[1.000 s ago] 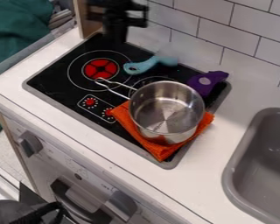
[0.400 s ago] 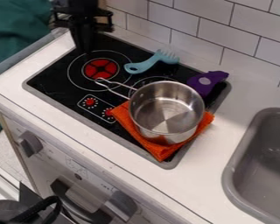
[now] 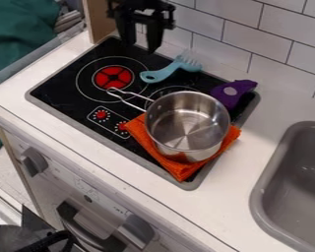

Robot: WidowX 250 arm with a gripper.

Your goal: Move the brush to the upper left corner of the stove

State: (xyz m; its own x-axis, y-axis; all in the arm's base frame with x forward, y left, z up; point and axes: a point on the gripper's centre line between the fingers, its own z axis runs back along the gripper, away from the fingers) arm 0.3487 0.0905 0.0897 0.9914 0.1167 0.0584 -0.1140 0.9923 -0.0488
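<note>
Compared with the frame just before, the gripper [image 3: 141,47] has moved right and now hangs up and to the left of the pot [image 3: 186,123], near the stove's back edge. Its two fingers stand apart with nothing between them. The brush [image 3: 161,75] lies where it did, on the stove just behind the pot and slightly left of it, its bristle end pointing back. The black cables [image 3: 51,241], well apart from the pot at the view's lower left, have shifted.

The pot sits on a folded orange cloth [image 3: 183,171] on the black stove [image 3: 58,91], its wire handle reaching up and left. Left of the pot are a red burner [image 3: 114,77] and two red dials [image 3: 102,114]. A purple object [image 3: 232,93] with a pale spot lies just behind the pot on its right. The white counter [image 3: 236,197] runs around the stove, with a grey sink [image 3: 257,197] to the pot's right.

White tiles [image 3: 239,34] rise behind the pot. Far left of it are a wooden panel [image 3: 99,22] and green fabric [image 3: 18,34]; below it to the left, the oven front carries grey knobs [image 3: 34,161].
</note>
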